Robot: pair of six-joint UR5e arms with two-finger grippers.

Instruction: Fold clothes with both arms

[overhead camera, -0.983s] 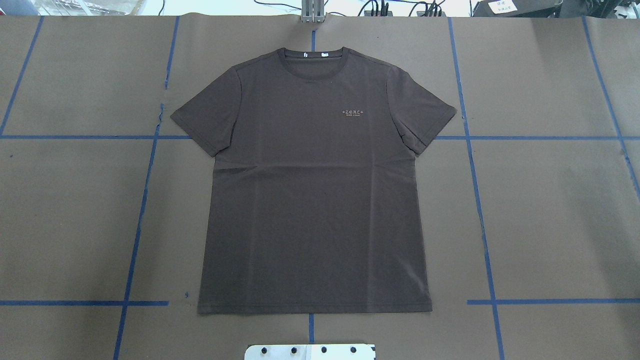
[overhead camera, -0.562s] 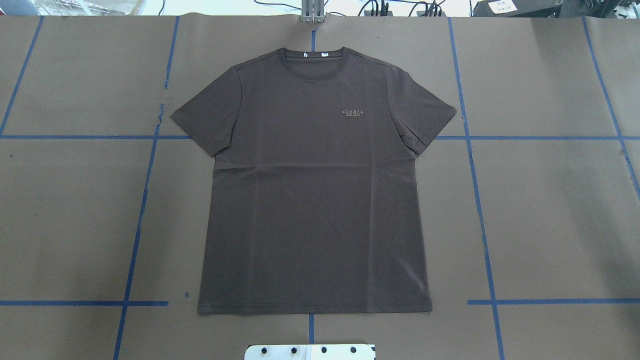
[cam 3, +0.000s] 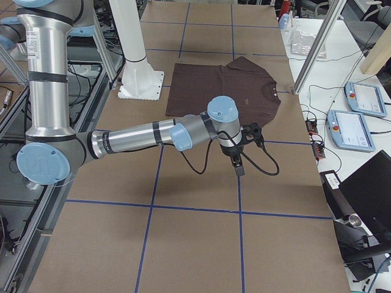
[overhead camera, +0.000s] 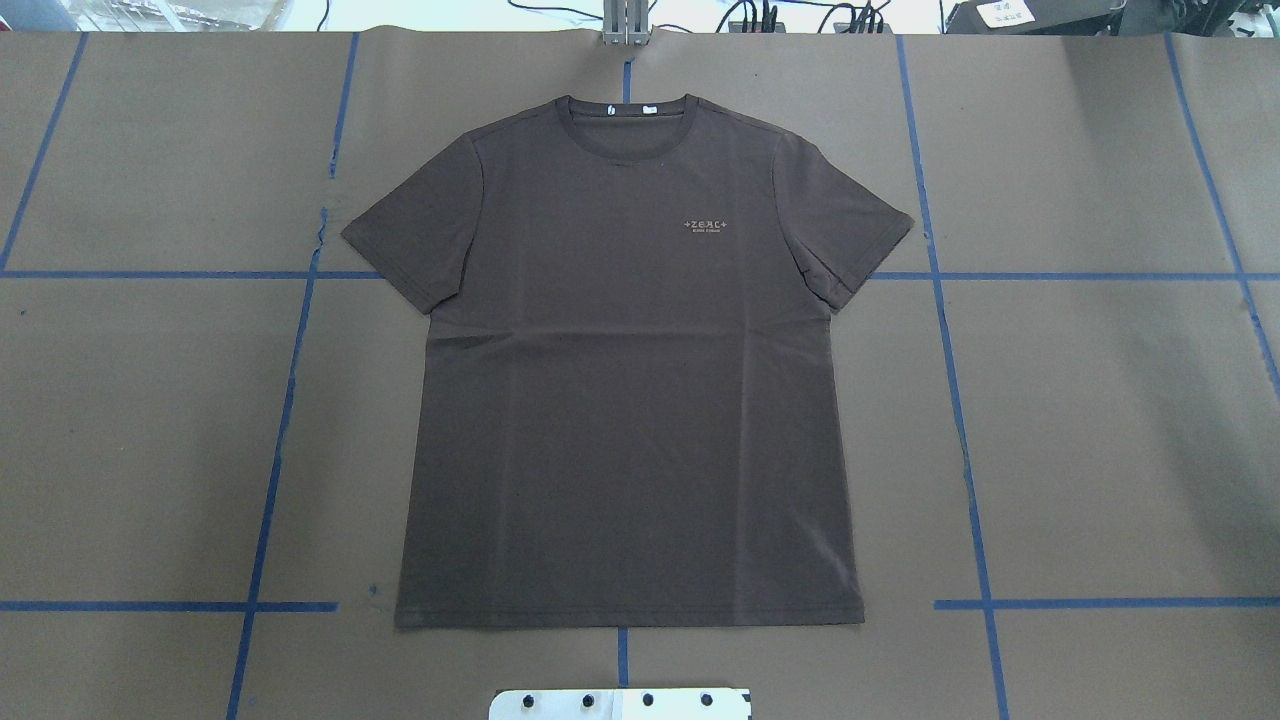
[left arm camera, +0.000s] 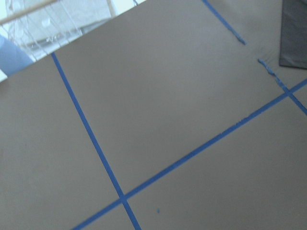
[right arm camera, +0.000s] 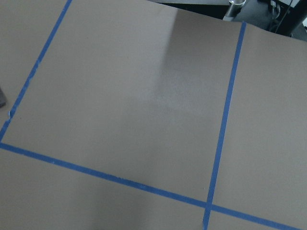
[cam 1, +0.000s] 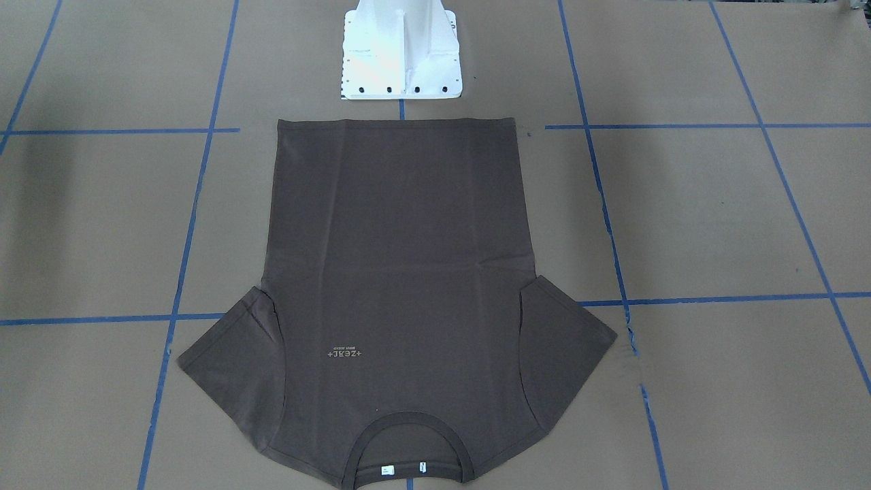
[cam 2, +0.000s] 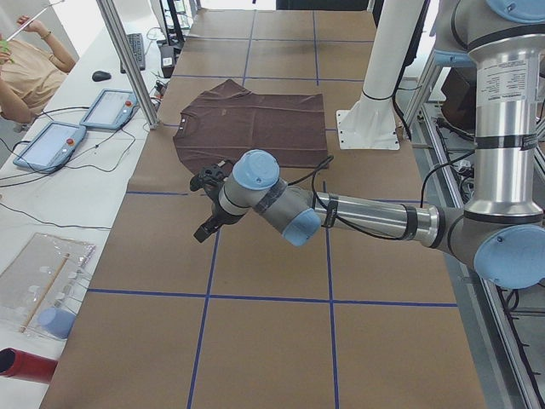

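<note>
A dark brown short-sleeved cotton T-shirt (overhead camera: pixel 625 400) is laid flat and face up in the middle of a wide table (overhead camera: pixel 1100 420), which is covered in brown paper and marked into squares by blue tape lines (overhead camera: pixel 960 420). Its round ribbed collar (overhead camera: pixel 625 105) is turned toward the far edge of the table and lies close to that edge. Its straight hem (overhead camera: pixel 628 620) is set toward the robot, just short of the white metal pedestal base (cam 1: pixel 401 54) and not touching it. Both sleeves are spread outward, and a shallow crease is seen just below the sleeve on the robot's left (overhead camera: pixel 395 235). A small pale logo (overhead camera: pixel 709 226) is printed on the chest. Broad bare paper is left open on either side of the shirt.

The silver-and-grey tubular left arm (cam 2: pixel 366 217), fitted with light blue joint caps, is stretched out high over the bare paper on the robot's left of the shirt. Its black two-finger left gripper (cam 2: pixel 206 226) is pointed downward well away from the sleeve edge. Only a corner of dark cloth (left arm camera: pixel 293 33) is caught at the edge of the left wrist view.

The matching right arm (cam 3: pixel 134 139) is held likewise over the paper on the other side, with its black right gripper (cam 3: pixel 237 166) pointed downward and apart from the cloth. Whether the fingers of either gripper are apart or together cannot be told, since each is shown only from a side view.
</note>
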